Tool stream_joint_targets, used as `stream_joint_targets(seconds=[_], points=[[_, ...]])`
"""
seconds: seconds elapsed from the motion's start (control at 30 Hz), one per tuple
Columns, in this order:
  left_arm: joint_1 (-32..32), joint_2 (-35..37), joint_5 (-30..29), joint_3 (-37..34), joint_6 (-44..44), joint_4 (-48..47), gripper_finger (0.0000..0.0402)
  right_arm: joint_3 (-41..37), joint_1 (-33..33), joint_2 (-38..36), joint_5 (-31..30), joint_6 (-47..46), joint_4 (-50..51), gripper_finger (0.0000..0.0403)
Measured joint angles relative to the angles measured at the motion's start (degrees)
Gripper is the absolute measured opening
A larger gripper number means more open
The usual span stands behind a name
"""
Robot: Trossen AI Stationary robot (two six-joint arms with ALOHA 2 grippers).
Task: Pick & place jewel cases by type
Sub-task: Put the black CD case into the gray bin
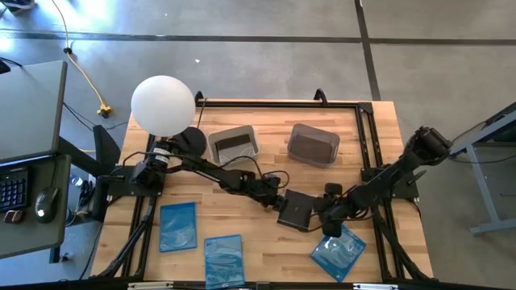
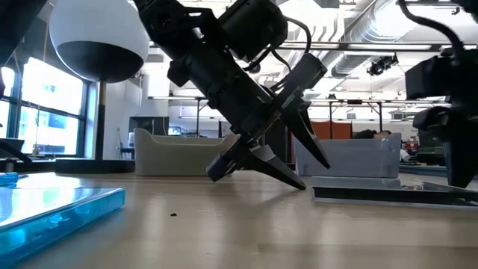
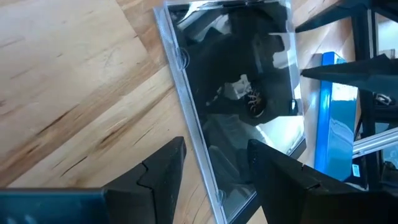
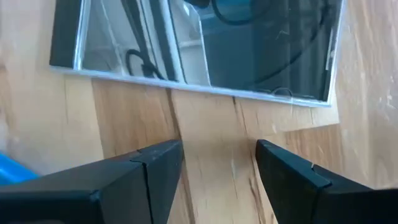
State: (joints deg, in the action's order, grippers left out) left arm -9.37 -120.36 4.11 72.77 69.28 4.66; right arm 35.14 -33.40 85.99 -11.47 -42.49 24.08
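Both your hands sit spread, empty, flanking the black case (image 1: 296, 209) flat on the desk; left hand (image 3: 214, 165) straddles its edge, nearer.

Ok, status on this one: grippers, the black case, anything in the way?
Left gripper and right gripper open, empty, flanking the black jewel case. Case flat on table, ungripped. Blue case lies close beside the right gripper.
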Motion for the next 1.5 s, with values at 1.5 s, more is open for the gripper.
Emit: stream_joint_targets(seconds=[1.5], points=[[-0.30,0.77,5.16,11.06,-4.23,-15.75,0.0179,0.50,4.40,1.50,-1.42,13.70,-10.98,0.0201]])
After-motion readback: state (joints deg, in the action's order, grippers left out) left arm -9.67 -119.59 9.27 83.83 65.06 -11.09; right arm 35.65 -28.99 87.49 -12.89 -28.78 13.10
